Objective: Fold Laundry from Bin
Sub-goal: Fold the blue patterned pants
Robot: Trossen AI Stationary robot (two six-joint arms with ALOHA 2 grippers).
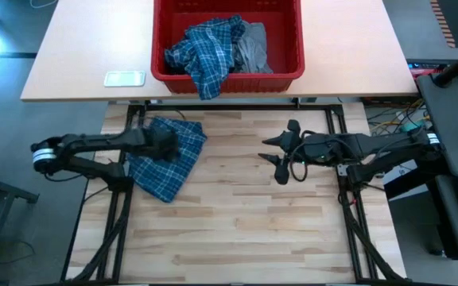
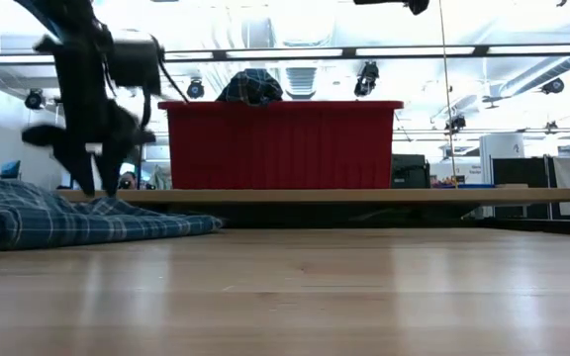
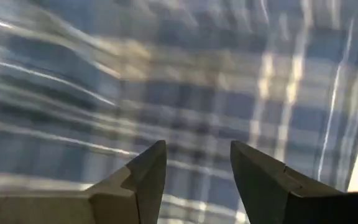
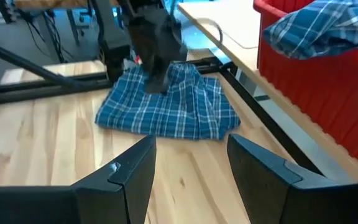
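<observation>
- Plaid cloth, blue and white, lies folded flat on the wooden table [image 1: 237, 230] at about nine o'clock: one plaid garment [image 1: 168, 159], well apart from the red bin [image 1: 227, 78] at twelve o'clock.
- Inside the bin sit a second plaid shirt [image 1: 207, 52], one corner draped over the near rim, and a grey garment [image 1: 253, 46] beside it.
- Left gripper [image 1: 165, 145] hovers over the table garment with its fingers parted; the left wrist view shows nothing between them, only cloth beyond.
- Right gripper [image 1: 283, 155] waits near the table's centre, fingers spread and empty.
- Risk, as I judge it: closing here could pinch several folded layers together, so a lift drags the whole garment and undoes the fold.
- Another risk: the garment sits near the table's nine o'clock side, and a pull that way could slide it off.
- Hard to make out: collar, sleeves and hem are lost in the folds, and whether the left fingertips touch the cloth I cannot tell.
</observation>
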